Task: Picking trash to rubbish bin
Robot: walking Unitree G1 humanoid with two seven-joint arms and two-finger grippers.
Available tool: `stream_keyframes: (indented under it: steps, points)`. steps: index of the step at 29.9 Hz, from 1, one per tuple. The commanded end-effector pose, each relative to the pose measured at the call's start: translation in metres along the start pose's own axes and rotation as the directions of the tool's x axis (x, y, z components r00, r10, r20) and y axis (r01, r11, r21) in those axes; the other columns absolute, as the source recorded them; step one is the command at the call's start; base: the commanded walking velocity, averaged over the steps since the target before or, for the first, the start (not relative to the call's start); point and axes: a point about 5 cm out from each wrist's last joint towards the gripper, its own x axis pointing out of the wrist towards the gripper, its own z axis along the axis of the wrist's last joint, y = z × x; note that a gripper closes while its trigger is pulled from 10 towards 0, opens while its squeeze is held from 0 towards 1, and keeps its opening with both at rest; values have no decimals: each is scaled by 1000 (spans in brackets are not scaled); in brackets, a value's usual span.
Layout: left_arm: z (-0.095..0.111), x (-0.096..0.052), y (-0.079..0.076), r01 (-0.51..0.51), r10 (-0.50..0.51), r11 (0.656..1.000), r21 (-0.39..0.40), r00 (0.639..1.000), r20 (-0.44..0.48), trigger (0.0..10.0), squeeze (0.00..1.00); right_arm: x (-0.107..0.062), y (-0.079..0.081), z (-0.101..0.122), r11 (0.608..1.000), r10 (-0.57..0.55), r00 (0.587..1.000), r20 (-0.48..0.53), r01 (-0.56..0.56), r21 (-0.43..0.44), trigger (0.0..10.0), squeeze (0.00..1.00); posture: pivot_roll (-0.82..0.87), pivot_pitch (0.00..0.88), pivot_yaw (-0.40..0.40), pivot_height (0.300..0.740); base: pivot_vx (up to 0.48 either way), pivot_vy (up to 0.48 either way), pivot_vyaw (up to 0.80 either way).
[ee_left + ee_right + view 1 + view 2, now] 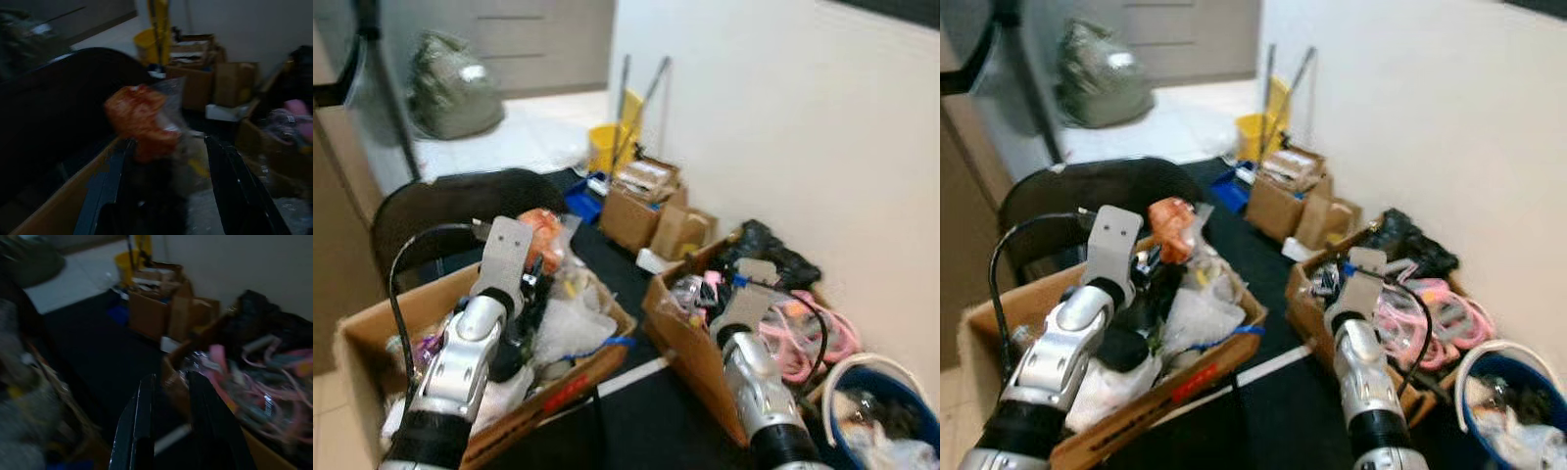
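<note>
An orange crumpled wrapper in clear plastic lies on top of the trash piled in the big cardboard box at my left. My left gripper hovers over that box. It is open, with its fingers wide apart on either side of the orange wrapper and just short of it. My right gripper is held low over the dark floor by the second cardboard box. It is open by a narrow gap with nothing in it. A blue bin with a white rim holds rubbish at the far right.
Pink cords and a black bag fill the right box. A black chair stands behind the left box. Small cartons, a yellow mop bucket and a grey-green sack line the wall farther off.
</note>
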Motion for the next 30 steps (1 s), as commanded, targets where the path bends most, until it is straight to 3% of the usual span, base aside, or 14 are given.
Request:
stream_keyframes:
  steps: [1, 17, 28, 30]
  points:
    - [-5, -2, -4, 17, -16, 1000, 19, 1000, -13, 10000, 0, -3, -2, -6, 1000, -3, 999, -35, 3, -12, 10000, 0, -8, 62, -68, 740, 0, 0, -800]
    - [-4, 0, -11, 38, -38, 999, 15, 999, -6, 10000, 0, -2, -14, -4, 997, -75, 995, -59, 75, 4, 10000, 0, -10, 52, -57, 740, 0, 0, -800]
    - [-3, 3, -2, 52, -52, 998, 30, 999, -18, 10000, 0, -1, -6, -10, 994, -88, 993, -77, 92, 50, 10000, 0, -11, 54, 9, 740, 0, 0, -800]
    - [-4, 7, -7, 88, -86, 995, 56, 996, -27, 10000, 0, -4, -7, -10, 993, -102, 992, -73, 106, 60, 10000, 0, -16, 52, 22, 740, 0, 0, -800]
